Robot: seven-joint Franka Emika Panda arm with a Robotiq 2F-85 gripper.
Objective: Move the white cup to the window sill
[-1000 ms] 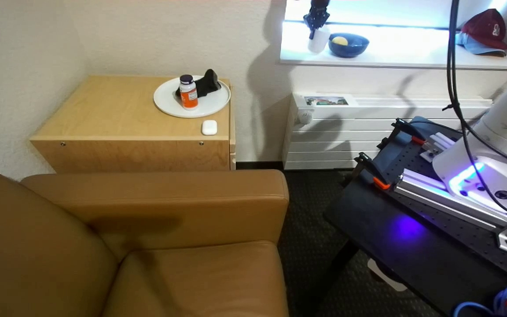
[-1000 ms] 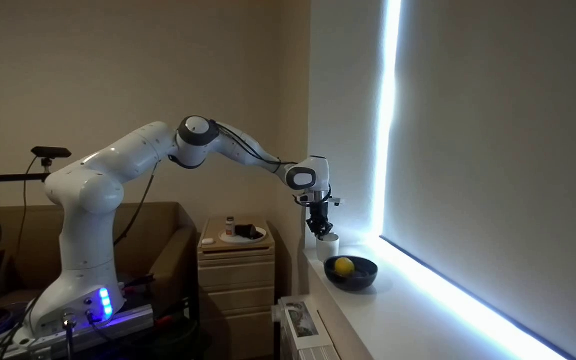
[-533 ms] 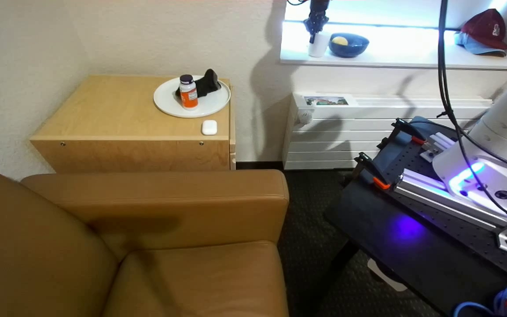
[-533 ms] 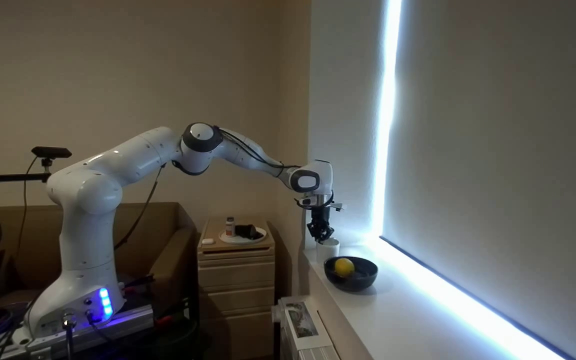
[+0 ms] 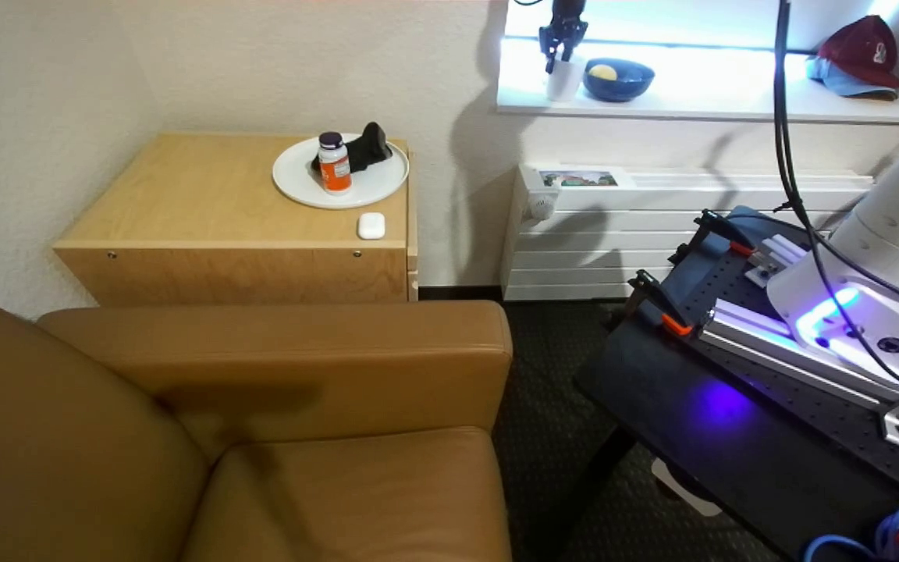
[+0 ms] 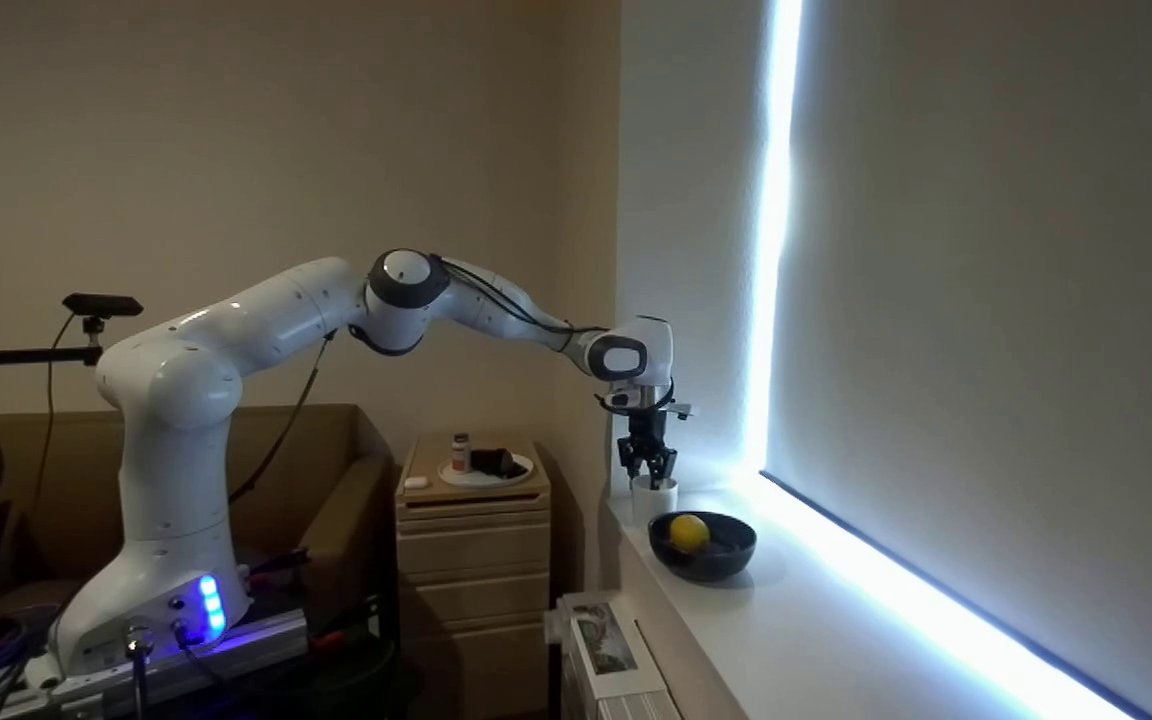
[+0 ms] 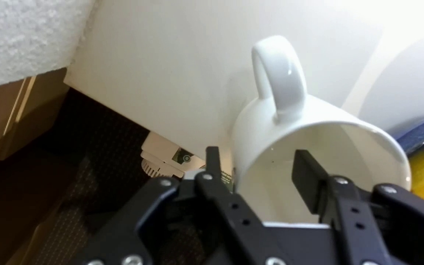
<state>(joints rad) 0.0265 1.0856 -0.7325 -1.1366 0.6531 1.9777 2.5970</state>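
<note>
A white cup [image 5: 566, 83] stands upright on a window sill [image 6: 806, 630], just beside a dark blue bowl [image 6: 702, 565]. The end effector [image 7: 258, 165] is spread, straddling the cup's wall, one side inside, the other outside.

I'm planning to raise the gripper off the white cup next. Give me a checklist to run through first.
1. White cup on the window sill: ok, it stands there in both exterior views.
2. Cup upright: ok, no lean shows in either exterior view.
3. Gripper open: ok, its jaws stand apart.
4. Gripper out of the cup: not ok; one finger is at the opening, its tip seemingly inside, the other outside.
5. Fingers free of the cup wall: cannot tell; contact is not clear.
6. Cup apart from the blue bowl: cannot tell; they look very close.
</note>
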